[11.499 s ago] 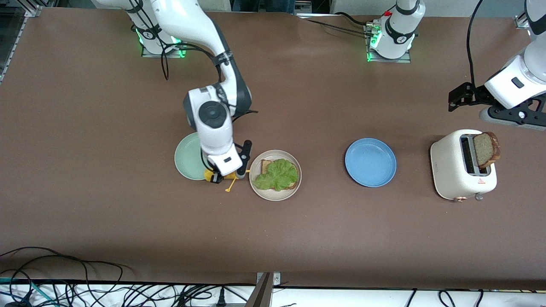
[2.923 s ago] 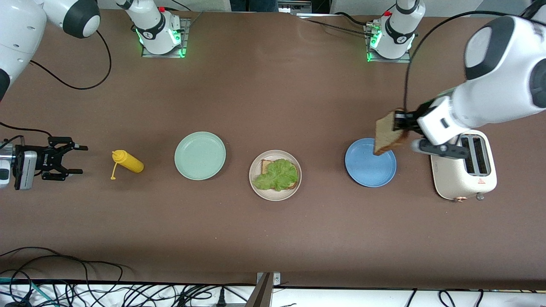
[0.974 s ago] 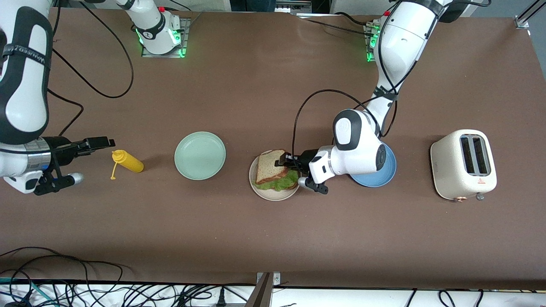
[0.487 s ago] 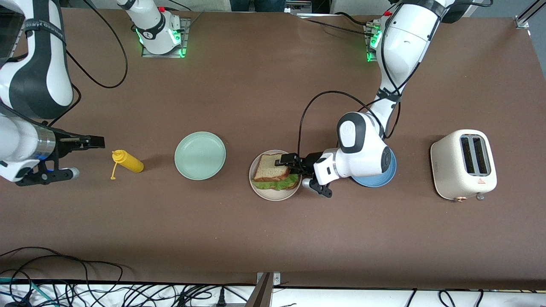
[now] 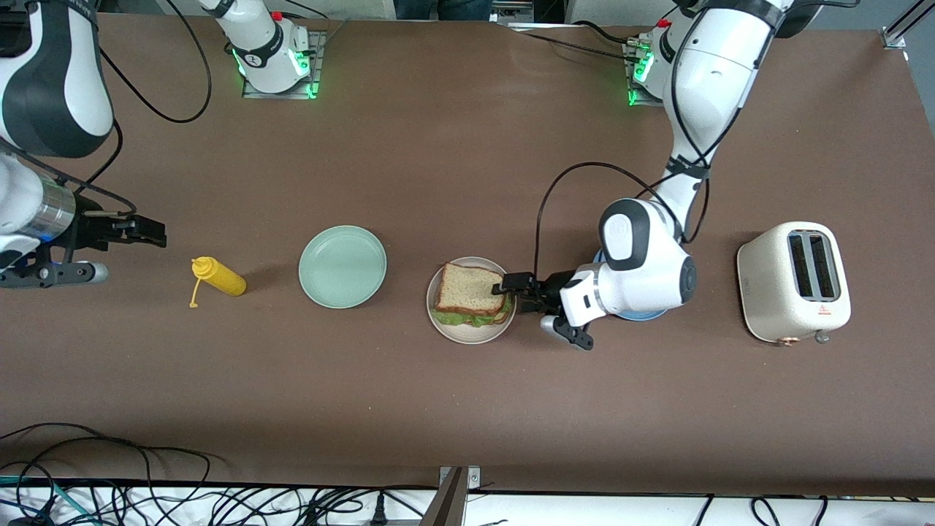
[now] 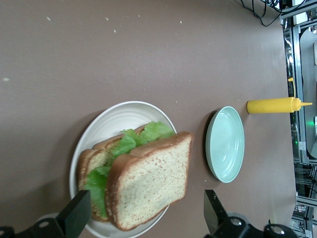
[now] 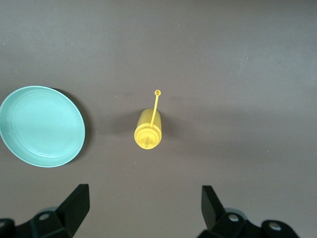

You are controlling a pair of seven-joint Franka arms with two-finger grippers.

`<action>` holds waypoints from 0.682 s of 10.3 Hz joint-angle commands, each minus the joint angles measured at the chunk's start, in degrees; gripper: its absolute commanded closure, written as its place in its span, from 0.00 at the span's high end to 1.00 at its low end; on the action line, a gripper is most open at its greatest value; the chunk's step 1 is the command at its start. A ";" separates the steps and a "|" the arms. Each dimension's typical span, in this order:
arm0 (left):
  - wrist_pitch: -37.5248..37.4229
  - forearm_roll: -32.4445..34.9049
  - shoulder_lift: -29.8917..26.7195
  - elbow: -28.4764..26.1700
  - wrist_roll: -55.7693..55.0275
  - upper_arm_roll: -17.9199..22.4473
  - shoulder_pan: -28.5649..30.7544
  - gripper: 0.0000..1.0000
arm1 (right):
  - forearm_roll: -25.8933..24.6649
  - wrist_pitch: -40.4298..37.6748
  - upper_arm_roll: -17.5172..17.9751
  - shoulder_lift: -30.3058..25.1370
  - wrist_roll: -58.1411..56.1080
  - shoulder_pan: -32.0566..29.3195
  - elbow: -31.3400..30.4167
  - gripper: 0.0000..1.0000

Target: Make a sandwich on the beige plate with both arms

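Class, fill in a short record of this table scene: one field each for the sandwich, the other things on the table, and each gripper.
sandwich: two bread slices with lettuce between, on the beige plate
mint-green plate: bare, toward the right arm's end
mustard bottle: standing upright beside the mint-green plate
toaster: slots empty, toward the left arm's end
left gripper: open, at the sandwich's edge
right gripper: open, waiting near the mustard bottle

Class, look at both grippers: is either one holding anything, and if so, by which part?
Nothing is held. The left gripper stands open beside the sandwich on the beige plate; the right gripper waits open near the mustard bottle.
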 commanded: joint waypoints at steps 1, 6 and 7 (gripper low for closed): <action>-4.07 5.45 -3.42 -0.96 0.36 -0.26 3.71 1.00 | -0.45 1.19 1.07 -1.43 1.04 -0.48 -0.70 1.00; -15.50 24.96 -10.97 -0.43 -7.71 0.00 8.39 1.00 | 3.16 0.84 0.71 -1.78 6.31 -0.74 0.53 1.00; -17.61 29.43 -12.29 -0.25 -9.47 -0.08 8.74 1.00 | 3.16 0.84 0.71 -1.78 6.49 -0.83 0.53 1.00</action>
